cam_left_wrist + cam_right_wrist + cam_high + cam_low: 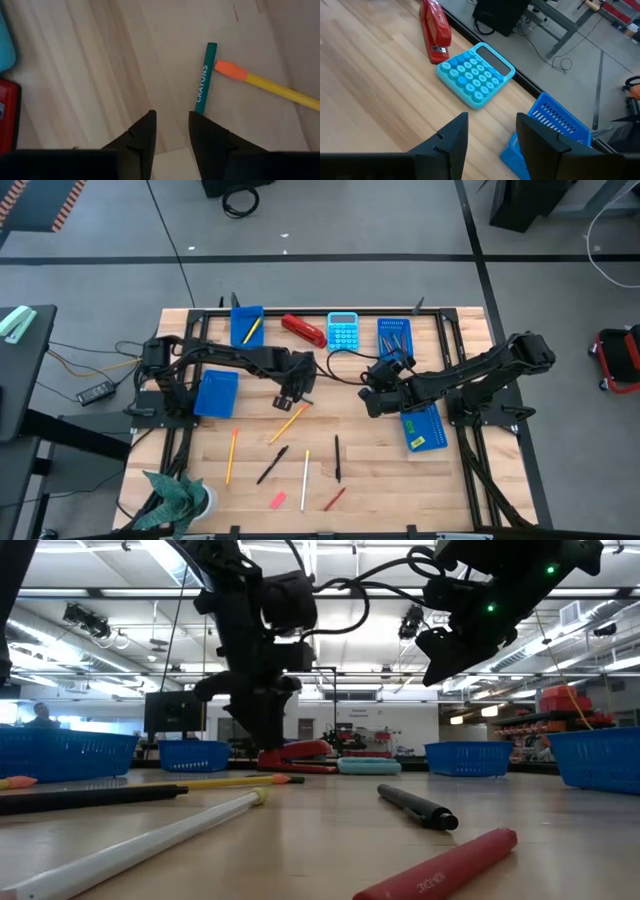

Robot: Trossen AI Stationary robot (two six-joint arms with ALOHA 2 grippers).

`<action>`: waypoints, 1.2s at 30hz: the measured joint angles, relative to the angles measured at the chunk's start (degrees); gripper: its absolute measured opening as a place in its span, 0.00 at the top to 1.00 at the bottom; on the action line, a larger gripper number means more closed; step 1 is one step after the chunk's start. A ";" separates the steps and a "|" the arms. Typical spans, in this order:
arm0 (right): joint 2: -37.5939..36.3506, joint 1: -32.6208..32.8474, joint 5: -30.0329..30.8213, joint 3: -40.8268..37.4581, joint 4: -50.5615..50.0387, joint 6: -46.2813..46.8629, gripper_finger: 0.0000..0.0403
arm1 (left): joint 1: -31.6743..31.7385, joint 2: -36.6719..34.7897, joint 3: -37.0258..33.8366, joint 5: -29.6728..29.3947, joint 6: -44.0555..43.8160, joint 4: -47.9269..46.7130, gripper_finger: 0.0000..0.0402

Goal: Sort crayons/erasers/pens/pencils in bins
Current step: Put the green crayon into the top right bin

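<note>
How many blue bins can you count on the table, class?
4. One bin at the far edge left of the stapler, one right of the calculator, one by the left arm, one by the right arm. None seems hidden.

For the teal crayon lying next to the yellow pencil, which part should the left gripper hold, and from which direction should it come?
Grip the teal crayon mid-length, coming straight down from above, fingers across its thin width. It lies flat on the table, and the yellow pencil crowds its far tip, so the middle is freer. The left gripper is open just beside it.
</note>
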 joint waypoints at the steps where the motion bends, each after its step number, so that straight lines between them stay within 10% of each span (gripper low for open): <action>1: 0.00 0.00 -0.02 0.00 -0.15 0.04 0.57 | 0.00 0.57 0.08 0.00 0.08 0.63 0.68; 36: 0.00 0.02 -1.80 0.02 -2.36 1.26 0.57 | -2.30 3.51 5.02 -3.12 -5.83 -5.62 0.71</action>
